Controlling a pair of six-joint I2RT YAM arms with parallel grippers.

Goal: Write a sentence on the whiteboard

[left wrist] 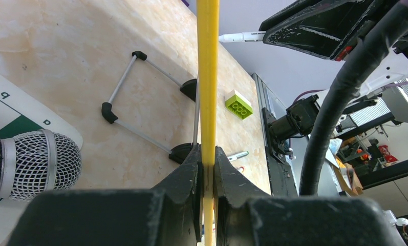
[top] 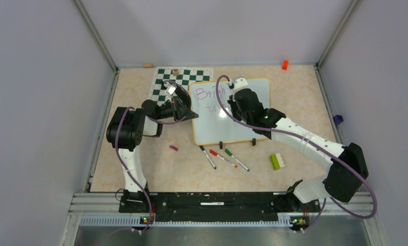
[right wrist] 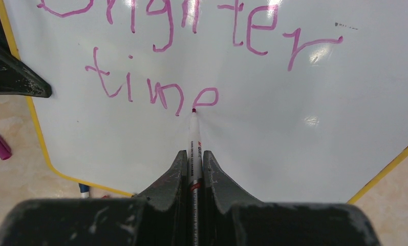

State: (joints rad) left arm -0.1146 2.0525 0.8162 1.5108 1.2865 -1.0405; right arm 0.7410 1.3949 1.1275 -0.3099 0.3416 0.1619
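Observation:
The whiteboard (top: 242, 120) is propped up at a slant on the table with a yellow rim and two black clips at its near edge. Purple writing on it reads "Brighter" and below that "time" (right wrist: 150, 92); the top view shows only part of the writing (top: 212, 100) beside the arm. My left gripper (left wrist: 208, 159) is shut on the board's yellow left rim (left wrist: 208, 77). My right gripper (right wrist: 194, 159) is shut on a white marker (right wrist: 194, 138), whose purple tip touches the board just under the "e".
A green-and-white chess mat (top: 178, 82) lies behind the board's left end. Three markers (top: 224, 158) and a purple cap (top: 173, 147) lie in front of the board. A lime brick (top: 277, 161) sits front right. An orange block (top: 284, 64) is at the back.

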